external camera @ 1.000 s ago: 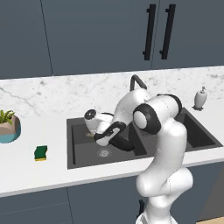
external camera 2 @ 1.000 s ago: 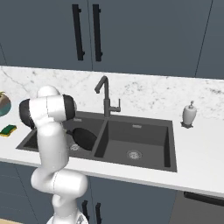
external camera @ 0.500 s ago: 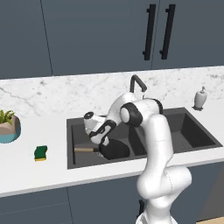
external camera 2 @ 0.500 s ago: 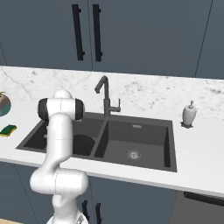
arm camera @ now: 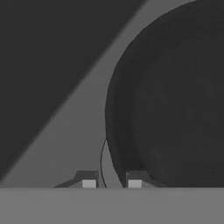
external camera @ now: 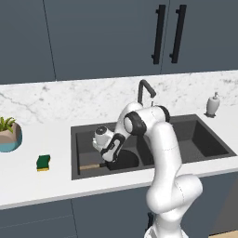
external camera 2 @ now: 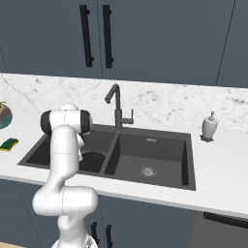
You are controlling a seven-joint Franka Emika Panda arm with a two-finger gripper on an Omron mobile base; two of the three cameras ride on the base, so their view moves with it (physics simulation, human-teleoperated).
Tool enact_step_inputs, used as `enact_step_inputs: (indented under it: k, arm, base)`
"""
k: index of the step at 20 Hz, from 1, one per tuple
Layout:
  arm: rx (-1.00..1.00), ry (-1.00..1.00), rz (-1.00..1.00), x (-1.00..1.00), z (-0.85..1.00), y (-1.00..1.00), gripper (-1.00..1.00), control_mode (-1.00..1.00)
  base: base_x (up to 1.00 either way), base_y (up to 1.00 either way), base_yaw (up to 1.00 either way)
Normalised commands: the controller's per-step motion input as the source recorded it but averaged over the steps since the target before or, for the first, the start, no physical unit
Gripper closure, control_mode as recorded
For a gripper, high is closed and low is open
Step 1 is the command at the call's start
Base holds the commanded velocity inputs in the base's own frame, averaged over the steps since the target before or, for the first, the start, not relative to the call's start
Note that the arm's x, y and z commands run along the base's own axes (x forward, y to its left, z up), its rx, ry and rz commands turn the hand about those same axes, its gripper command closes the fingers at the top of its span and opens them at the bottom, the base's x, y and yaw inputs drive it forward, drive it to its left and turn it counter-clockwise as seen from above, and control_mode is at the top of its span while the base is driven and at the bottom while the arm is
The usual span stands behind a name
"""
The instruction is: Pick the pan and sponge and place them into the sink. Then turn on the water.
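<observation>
Two basins make up the dark grey sink (external camera: 83,135) in the left base view, and the white arm bends down into the larger left one. The black frying pan (external camera: 125,161) lies on that basin's floor, its light-brown wooden handle pointing toward the basin's left wall. The gripper (external camera: 109,158) hangs low at the pan's left rim; from here I cannot tell what its fingers are doing. The green sponge (external camera: 43,162) sits on the white bench, left of the sink and well apart from it, with a teal plant pot (external camera: 8,138) further left. A gooseneck faucet (external camera: 145,91) stands behind the sink, and a white soap dispenser (external camera: 213,104) is on the bench behind the sink's right end.

From the right base view, the arm covers much of the sink's (external camera 2: 160,139) left basin; part of the pan (external camera 2: 93,161) shows just right of the arm. The sponge (external camera 2: 8,144) lies on the bench left of the sink. The faucet (external camera 2: 116,104) rises behind the divider.

Looking along the hand, the pan (arm camera: 175,100) spreads across the right side on the sink floor (arm camera: 65,127). The fingers (arm camera: 89,179) stand apart, with the pan's thin rim between them.
</observation>
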Motion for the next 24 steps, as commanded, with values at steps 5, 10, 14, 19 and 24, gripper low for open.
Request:
enact_step_inputs:
  k: [5, 10, 14, 19, 24]
  arm:
    - [0.12, -0.08, 0.0, -0.41, 0.81, 0.11, -1.0, -1.0]
    - [0.02, 0.03, 0.01, -0.28, 1.0, 0.36, -1.0, -1.0]
    - [0.0, 0.02, 0.01, -0.52, 1.0, 0.28, -1.0, -1.0]
    - [0.0, 0.02, 0.03, -0.17, 1.0, 0.0, -1.0, -1.0]
    - [-0.03, 0.01, 0.07, -0.44, 1.0, 0.0, -1.0, -1.0]
  base:
    - [0.0, 0.0, 0.0]
    - [0.0, 0.0, 0.0]
    - [0.0, 0.0, 0.0]
    - [0.0, 0.0, 0.0]
    - [0.0, 0.0, 0.0]
